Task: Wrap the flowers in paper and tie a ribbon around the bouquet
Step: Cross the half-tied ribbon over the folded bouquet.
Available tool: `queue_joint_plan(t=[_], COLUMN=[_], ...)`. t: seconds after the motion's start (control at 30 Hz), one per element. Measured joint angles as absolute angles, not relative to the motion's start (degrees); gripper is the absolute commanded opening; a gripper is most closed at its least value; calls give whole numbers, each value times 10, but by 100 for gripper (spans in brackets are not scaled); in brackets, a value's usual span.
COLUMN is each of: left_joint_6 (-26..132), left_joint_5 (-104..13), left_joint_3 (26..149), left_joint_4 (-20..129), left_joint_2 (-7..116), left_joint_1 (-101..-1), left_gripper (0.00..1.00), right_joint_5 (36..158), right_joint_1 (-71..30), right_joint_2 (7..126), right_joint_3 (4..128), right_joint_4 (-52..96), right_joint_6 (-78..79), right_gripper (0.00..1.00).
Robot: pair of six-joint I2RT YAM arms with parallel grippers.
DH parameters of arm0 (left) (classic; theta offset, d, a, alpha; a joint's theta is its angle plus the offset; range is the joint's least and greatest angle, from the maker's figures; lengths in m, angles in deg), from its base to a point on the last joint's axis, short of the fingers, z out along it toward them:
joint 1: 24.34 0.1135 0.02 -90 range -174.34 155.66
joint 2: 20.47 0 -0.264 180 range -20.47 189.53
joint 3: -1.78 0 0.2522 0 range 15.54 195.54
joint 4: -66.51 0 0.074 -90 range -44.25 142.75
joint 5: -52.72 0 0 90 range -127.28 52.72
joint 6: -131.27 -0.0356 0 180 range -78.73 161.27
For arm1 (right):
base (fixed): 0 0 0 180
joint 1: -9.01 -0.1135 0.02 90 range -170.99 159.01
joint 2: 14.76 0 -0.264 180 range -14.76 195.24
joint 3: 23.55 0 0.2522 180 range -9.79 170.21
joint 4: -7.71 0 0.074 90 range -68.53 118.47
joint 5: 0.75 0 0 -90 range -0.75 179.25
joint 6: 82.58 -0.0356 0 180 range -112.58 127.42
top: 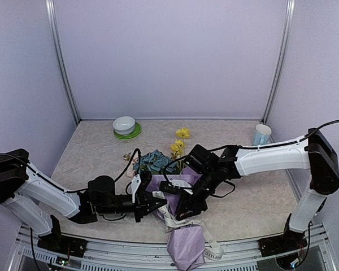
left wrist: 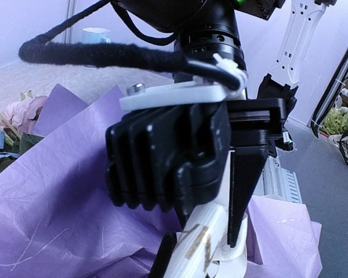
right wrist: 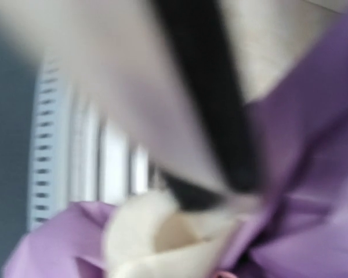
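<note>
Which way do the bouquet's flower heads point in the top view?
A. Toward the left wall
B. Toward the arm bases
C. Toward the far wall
C: the yellow blooms and blue hydrangea head lie at the far end, while the narrow tail of the paper points the opposite way, at the bottom of the view.

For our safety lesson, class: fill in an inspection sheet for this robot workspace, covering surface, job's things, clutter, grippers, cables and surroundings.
surface: beige mottled table
job's things: bouquet, heads far, in lilac paper whose narrow end overhangs the near edge; ribbon lying against it
clutter: bowl on green plate; cup at far right
grippers: left gripper shut; right gripper unclear, its view blurred
cables: black cable loops beside the left arm
surroundings: lilac walls, metal posts
</note>
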State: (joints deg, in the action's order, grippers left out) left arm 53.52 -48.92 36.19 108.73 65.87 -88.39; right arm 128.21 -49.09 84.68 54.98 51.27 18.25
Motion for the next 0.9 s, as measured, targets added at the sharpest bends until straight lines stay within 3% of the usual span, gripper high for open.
queue_joint_plan(t=[0.23, 0.43, 0.63, 0.9], left_joint_6=[537, 539, 541, 546], left_joint_5=[-491, -491, -490, -486], left_joint_3=[362, 362, 362, 361], left_joint_4=[1088, 1088, 1089, 1089], left_joint_2=[662, 662, 662, 662], left_joint_1=[-884, -884, -884, -884], left_gripper=[0, 0, 0, 3], right_joint_5=[1334, 1314, 1300, 1299], right_joint_1=[-492, -487, -485, -488], right_joint_2=[873, 873, 841, 792], right_joint_3=[543, 539, 537, 485], right_joint_4=[484, 474, 479, 470], right_joint_6=[185, 176, 153, 109], right_gripper=[23, 33, 50, 49])
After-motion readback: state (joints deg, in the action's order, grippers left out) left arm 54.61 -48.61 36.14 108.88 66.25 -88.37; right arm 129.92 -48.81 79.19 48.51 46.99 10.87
